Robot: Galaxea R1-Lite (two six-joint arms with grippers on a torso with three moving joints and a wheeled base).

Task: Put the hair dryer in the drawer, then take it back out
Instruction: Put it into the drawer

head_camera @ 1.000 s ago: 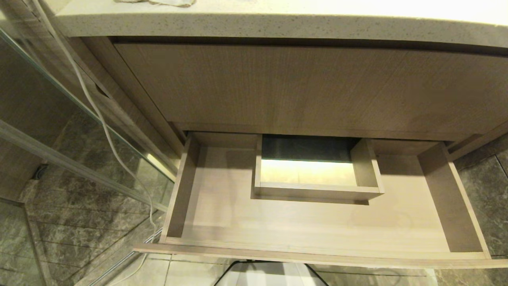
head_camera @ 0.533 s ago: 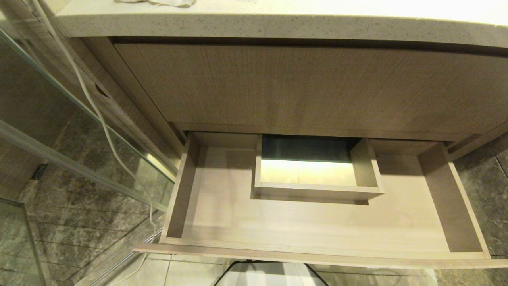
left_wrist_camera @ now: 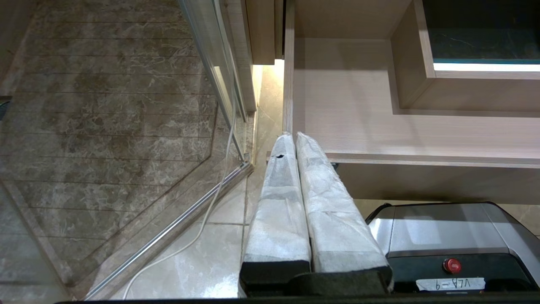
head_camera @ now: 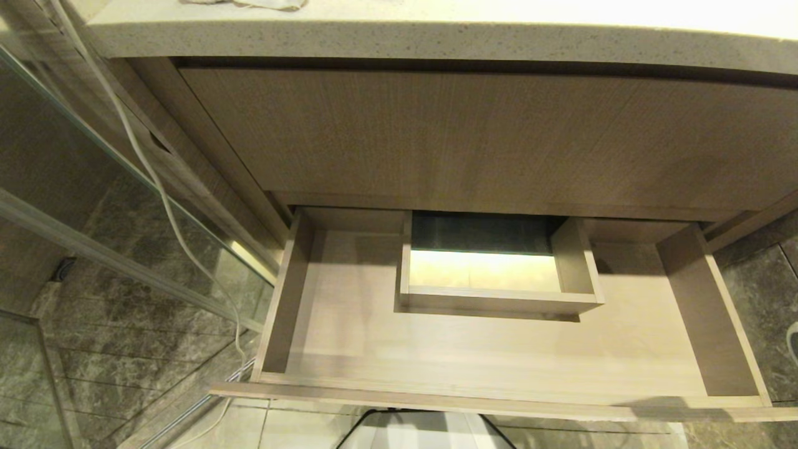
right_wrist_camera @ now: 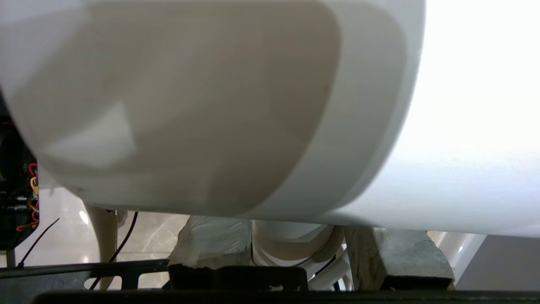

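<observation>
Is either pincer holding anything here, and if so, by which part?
The right pincer grips the hair dryer by its slim handle just below the barrel. The left pincer is shut and empty, near the front left corner of the drawer.

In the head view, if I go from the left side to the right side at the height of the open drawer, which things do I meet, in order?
Glass panel → hanging white cord → drawer left wall → boxed cutout in the drawer's back → drawer right wall → dark stone floor tiles.
</observation>
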